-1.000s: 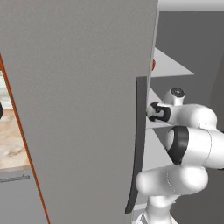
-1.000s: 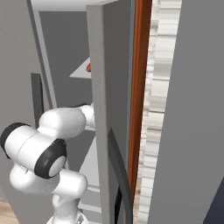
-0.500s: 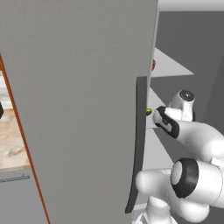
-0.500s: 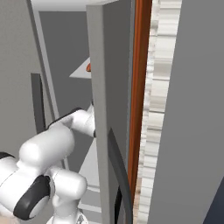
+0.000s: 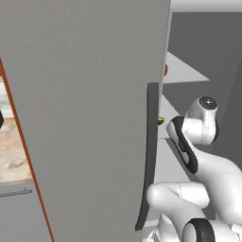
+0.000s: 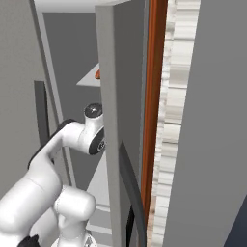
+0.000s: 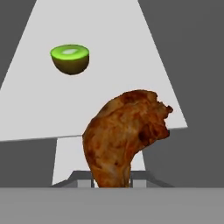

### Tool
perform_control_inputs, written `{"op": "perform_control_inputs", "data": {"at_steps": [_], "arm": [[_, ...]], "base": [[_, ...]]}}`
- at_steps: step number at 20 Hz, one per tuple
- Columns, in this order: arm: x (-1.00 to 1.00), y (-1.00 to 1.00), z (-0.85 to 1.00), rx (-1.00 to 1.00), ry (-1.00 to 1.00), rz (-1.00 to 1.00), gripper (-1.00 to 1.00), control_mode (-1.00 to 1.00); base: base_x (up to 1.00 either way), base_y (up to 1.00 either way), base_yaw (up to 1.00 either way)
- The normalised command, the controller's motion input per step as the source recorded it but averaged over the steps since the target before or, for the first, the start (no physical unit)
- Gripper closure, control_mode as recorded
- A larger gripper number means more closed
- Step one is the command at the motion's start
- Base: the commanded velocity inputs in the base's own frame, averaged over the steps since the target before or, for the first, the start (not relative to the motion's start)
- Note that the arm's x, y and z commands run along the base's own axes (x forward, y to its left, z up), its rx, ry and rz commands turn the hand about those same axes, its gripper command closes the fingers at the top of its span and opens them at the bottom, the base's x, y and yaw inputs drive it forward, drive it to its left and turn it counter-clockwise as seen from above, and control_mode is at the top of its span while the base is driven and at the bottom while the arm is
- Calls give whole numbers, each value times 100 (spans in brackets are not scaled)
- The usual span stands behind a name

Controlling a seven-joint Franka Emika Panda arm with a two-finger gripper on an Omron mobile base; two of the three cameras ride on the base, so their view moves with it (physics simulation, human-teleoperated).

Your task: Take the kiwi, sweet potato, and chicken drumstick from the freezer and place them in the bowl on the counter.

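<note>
Freezer (image 5: 94, 104): flat matte grey door swung open, taking up most of the left base view, long dark vertical handle (image 5: 149, 156) on its edge.
Arm: white arm reaching past the door edge into the freezer, seen in both base views.
Shelf (image 7: 109, 65): pale grey, runs away from the hand camera.
Kiwi (image 7: 70, 58): halved, bright green face up, sitting on the shelf toward the far left, well apart from the drumstick. A tiny green speck (image 5: 160, 121) peeks out beside the handle in the left base view, pretty sure that's the same one.
Chicken drumstick (image 7: 124, 135): browned, upright, thin end down at the bottom of the hand view, fat end up.
End effector (image 7: 111, 183): narrow, pinched on the drumstick's thin end; fingertips mostly hidden behind the meat.
Orange bit (image 6: 98, 74): on a higher shelf, too small to tell what it is.
Tabletop (image 5: 12, 156): beige marbled strip left of the door.
Writing/brands: can't read any.
</note>
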Motion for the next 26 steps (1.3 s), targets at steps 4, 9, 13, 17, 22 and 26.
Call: {"op": "perform_control_inputs", "data": {"at_steps": [4,9,13,17,22,26], "arm": [[-41,39,49,0,0,0,100,-100],[-48,5,61,0,0,0,100,-100],[-56,0,61,0,0,0,100,-100],[-69,6,58,0,0,0,100,-100],[-73,25,51,0,0,0,100,-100],[-53,30,62,0,0,0,100,-100]], "base": [[0,0,0],[0,0,0],[0,0,0],[0,0,0],[0,0,0],[0,0,0]]}}
